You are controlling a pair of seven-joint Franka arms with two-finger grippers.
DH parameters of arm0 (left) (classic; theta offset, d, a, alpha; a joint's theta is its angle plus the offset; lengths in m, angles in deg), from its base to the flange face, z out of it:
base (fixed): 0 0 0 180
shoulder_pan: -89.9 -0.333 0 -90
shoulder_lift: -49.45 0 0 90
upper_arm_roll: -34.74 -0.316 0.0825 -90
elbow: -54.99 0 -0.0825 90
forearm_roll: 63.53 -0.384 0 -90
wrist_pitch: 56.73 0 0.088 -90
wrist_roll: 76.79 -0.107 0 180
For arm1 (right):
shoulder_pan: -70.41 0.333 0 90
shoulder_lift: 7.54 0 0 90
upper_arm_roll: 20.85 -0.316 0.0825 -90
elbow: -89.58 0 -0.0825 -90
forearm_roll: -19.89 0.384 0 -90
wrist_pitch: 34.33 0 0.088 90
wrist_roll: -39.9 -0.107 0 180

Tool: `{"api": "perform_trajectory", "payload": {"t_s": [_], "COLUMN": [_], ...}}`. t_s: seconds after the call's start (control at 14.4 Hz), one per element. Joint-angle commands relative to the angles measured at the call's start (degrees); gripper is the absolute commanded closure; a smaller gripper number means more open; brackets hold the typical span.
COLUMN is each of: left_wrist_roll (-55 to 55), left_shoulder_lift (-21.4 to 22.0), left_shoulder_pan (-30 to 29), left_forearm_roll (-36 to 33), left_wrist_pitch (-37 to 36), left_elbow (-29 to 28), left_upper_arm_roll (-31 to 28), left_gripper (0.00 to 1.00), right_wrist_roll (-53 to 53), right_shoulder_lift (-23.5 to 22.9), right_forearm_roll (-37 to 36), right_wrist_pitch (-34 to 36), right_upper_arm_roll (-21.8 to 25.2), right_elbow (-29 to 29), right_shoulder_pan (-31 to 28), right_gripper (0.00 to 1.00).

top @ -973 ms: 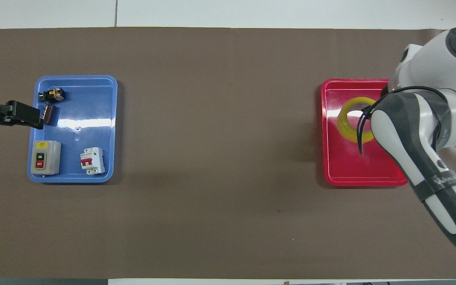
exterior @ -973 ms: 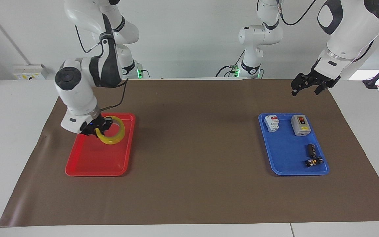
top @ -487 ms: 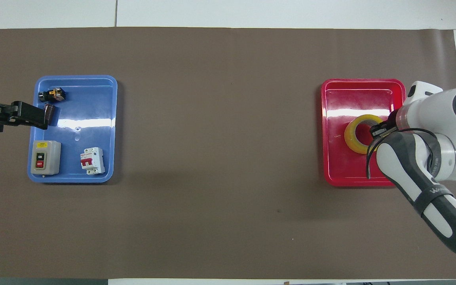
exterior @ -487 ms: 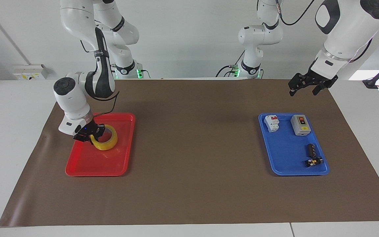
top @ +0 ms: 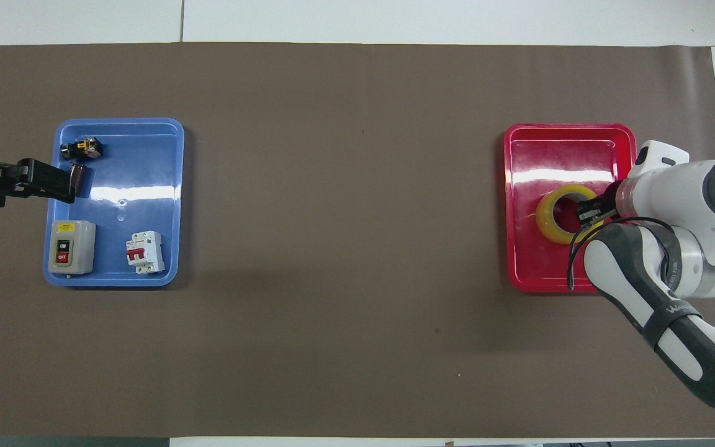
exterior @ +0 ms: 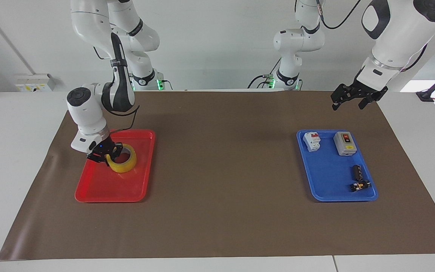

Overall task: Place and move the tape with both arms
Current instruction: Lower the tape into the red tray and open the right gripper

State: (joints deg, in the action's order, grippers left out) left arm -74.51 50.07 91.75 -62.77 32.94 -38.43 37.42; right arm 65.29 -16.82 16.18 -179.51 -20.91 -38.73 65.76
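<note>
One roll of tape [exterior: 122, 161] lies in one red tray [exterior: 104, 189] toward the right arm's end of the desk [exterior: 221, 211]; one blue tray [exterior: 327, 189] sits toward the left arm's end. The right gripper [exterior: 106, 153] is down at the roll, its fingers closed on the wall of the ring, one inside the hole and one outside; whether the roll rests fully on the tray floor is hard to tell. The blue tray holds four things: one white breaker [exterior: 311, 141], one grey switch box [exterior: 344, 143], and two small dark parts [exterior: 357, 172] too small to identify. The left gripper [exterior: 349, 99] waits raised near the blue tray, fingers spread apart and holding nothing; in the overhead view its arm is cut off at the edge.
</note>
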Motion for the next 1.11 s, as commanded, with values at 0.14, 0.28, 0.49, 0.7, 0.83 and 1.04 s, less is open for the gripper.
{"api": "perform_trajectory", "payload": {"t_s": [0.14, 0.28, 0.49, 0.7, 0.83, 1.04], "left_wrist_roll": [-0.4, -0.3, -0.4, -0.3, -0.3, -0.4], "left_shoulder_lift": [0.5, 0.5, 0.6, 0.6, 0.5, 0.5], "left_shoulder_pan": [-0.3, -0.4, -0.4, -0.4, -0.4, -0.4], "left_forearm_roll": [0.9, 0.9, 0.9, 0.9, 0.9, 0.9], "left_wrist_pitch": [0.2, 0.2, 0.2, 0.2, 0.2, 0.2], "left_elbow": [-0.2, -0.2, -0.2, -0.2, -0.2, -0.2], "left_upper_arm_roll": [-0.5, -0.6, -0.6, -0.6, -0.6, -0.6], "left_gripper": [0.00, 0.00, 0.00, 0.00, 0.00, 0.00], "right_wrist_roll": [1.5, 1.4, 1.1, -1.5, -11.4, -22.6], "right_shoulder_lift": [0.5, 0.5, 0.6, 3.4, 5.9, 11.5], "right_forearm_roll": [0.6, 0.6, 0.6, 0.6, 0.6, 0.6], "right_wrist_pitch": [-3.5, -3.6, -1.8, 11.3, 21.8, 35.2], "right_upper_arm_roll": [-0.6, -0.6, -0.6, -0.8, -1.0, -2.0], "right_elbow": [-2.5, -2.7, -1.6, 5.1, 10.2, 16.6], "right_shoulder_pan": [-1.2, -1.8, -1.8, -0.5, -0.3, 0.7], "right_gripper": [1.00, 1.00, 0.00, 0.00, 0.00, 0.00]}}
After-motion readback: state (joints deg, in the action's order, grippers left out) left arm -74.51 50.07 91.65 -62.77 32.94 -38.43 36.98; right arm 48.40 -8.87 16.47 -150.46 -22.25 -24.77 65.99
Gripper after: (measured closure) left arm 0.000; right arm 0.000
